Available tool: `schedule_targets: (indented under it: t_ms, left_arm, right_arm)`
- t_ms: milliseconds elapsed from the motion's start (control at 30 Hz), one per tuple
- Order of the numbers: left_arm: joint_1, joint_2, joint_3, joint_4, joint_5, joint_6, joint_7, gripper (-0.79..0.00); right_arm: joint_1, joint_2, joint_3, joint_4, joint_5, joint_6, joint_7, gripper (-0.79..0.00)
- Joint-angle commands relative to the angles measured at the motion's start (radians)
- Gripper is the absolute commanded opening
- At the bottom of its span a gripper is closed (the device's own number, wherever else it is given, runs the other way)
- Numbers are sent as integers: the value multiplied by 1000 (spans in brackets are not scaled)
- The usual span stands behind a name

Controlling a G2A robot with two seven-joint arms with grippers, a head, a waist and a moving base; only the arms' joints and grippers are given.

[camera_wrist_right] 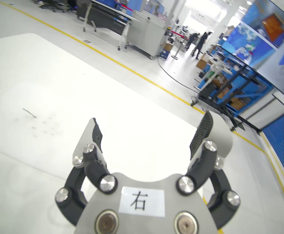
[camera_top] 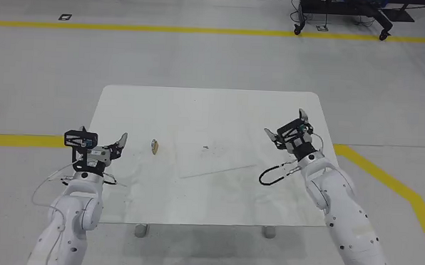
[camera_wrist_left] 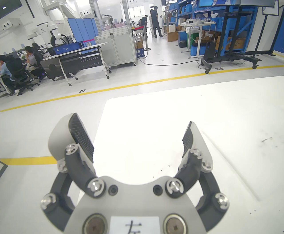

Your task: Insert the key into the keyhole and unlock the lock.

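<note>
Lock point(camera_top: 154, 146) and key point(camera_top: 207, 147) before any grasp. Left claw point(camera_top: 119, 147) (spread, empty) hovers at the table's point(camera_top: 199, 110) left edge, with the small yellowish lock just beside it. The thin grey sliver farther toward mid-table is probably the key. Right claw point(camera_top: 287, 123), also spread and empty, hovers near the right edge. The key is likely light, stiff and flat, best pinched by its head.
</note>
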Motion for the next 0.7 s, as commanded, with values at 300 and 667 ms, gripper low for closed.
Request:
schedule_targets:
  t_ms: [300,667]
  left_arm:
    - [0,0,0,0,0,0,0,0]
    - [0,0,0,0,0,0,0,0]
  right_arm:
    - [323,-62,-340,300,58,-305,-43,0]
    - [545,-131,-562,612,-27,-431,-101,-431]
